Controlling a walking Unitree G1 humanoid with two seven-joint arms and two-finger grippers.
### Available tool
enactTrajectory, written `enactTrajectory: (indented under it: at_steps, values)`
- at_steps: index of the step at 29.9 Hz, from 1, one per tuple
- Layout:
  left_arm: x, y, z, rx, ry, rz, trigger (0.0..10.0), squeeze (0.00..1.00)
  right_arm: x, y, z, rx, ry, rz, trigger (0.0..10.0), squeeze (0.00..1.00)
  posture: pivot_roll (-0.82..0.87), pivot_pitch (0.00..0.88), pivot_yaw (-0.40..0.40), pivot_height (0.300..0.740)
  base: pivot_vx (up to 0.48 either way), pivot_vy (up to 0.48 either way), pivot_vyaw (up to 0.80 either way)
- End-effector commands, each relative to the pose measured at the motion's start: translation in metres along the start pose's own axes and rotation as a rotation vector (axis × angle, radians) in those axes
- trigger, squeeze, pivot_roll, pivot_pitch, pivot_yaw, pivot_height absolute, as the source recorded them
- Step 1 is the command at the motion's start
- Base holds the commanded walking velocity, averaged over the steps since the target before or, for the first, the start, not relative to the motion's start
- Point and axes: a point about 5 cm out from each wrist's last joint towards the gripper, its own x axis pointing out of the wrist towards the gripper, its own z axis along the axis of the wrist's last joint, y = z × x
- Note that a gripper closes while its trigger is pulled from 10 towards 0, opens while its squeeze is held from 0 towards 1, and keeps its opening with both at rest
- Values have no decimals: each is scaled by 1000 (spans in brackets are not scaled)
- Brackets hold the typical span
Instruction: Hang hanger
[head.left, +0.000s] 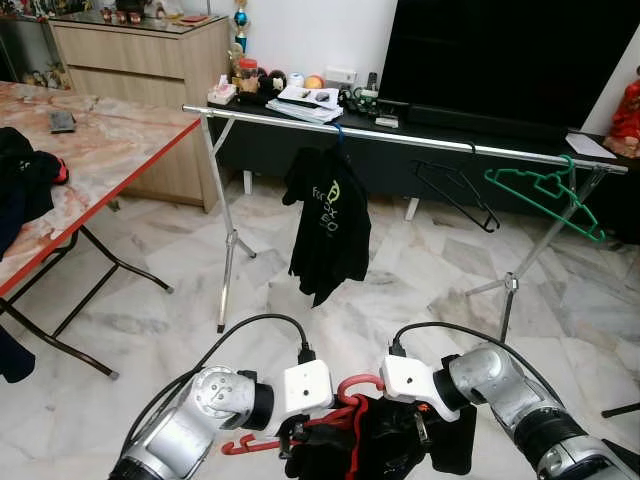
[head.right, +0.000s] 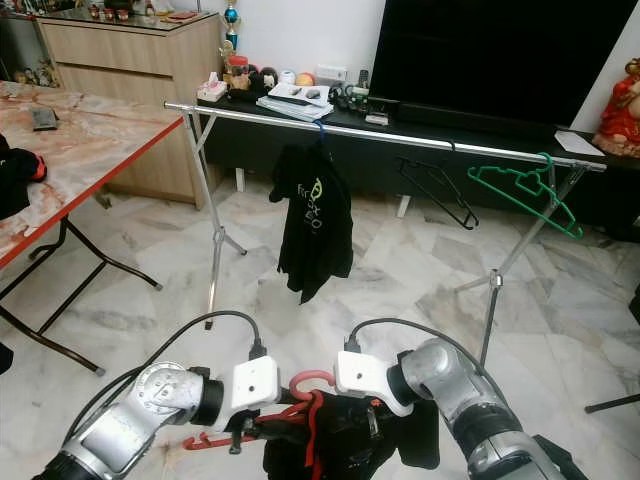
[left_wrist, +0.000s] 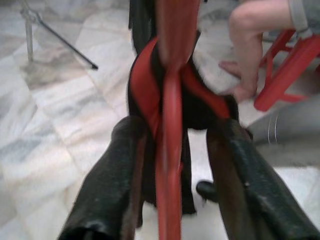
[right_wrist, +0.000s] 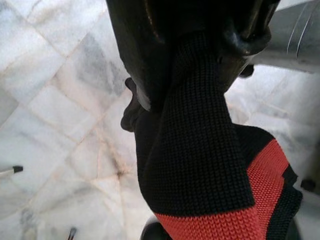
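Observation:
Low in front of me I hold a red hanger (head.left: 352, 385) with a black and red garment (head.left: 385, 448) draped on it. My left gripper (head.left: 295, 440) is open around the red hanger (left_wrist: 169, 150); its black fingers (left_wrist: 115, 180) flank the bar. My right gripper (head.left: 420, 430) is shut on the garment (right_wrist: 200, 165), pinching the knit cloth. Ahead stands a silver clothes rack (head.left: 400, 135). On its rail hang a black shirt (head.left: 327, 225), an empty black hanger (head.left: 455, 190) and an empty green hanger (head.left: 548, 195).
A marble-topped folding table (head.left: 110, 150) with clothes on it stands to my left. Behind the rack are a low black cabinet (head.left: 300, 140) and a large TV (head.left: 500, 60). A person's leg (left_wrist: 250, 40) and a red stool (left_wrist: 290, 65) are close by. The floor is pale marble.

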Motion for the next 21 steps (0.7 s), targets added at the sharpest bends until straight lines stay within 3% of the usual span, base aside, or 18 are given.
enactTrajectory:
  at_steps: [1, 4, 8, 11, 14, 18, 19, 21]
  values:
    - [-1, 0, 4, 9, -10, -4, 10000, 1000, -7, -4, 0, -16, 18, -16, 0, 0, 138, 0, -110, 740, 0, 0, 0]
    - [-12, 9, -5, 15, 38, 62, 10000, 1000, -10, -7, -3, -4, 42, -72, 0, 0, 136, 0, -109, 740, 0, 0, 0]
    - [-45, 29, -24, -15, 68, 310, 10000, 1000, -22, -18, -10, 37, 66, -239, 0, 0, 135, 0, -109, 740, 0, 0, 0]
    - [-49, 29, -26, -23, 67, 343, 10000, 1000, -24, -19, -10, 56, 62, -260, 0, 0, 136, 0, -111, 740, 0, 0, 0]
    - [-62, 32, -35, -50, 68, 479, 10000, 1000, -27, -23, -12, 98, 40, -322, 0, 0, 139, 0, -114, 740, 0, 0, 0]
    - [-65, 37, -42, -35, 82, 628, 10000, 1000, -27, -30, -5, 124, -2, -396, 0, 0, 140, 0, -116, 740, 0, 0, 0]
    - [-65, 38, -45, -47, 84, 675, 10000, 0, -27, -35, 0, 134, -19, -441, 0, 0, 138, 0, -115, 740, 0, 0, 0]
    - [-63, 38, -51, -74, 75, 751, 10000, 0, -27, -47, 16, 168, -89, -537, 0, 0, 139, 0, -115, 740, 0, 0, 0]
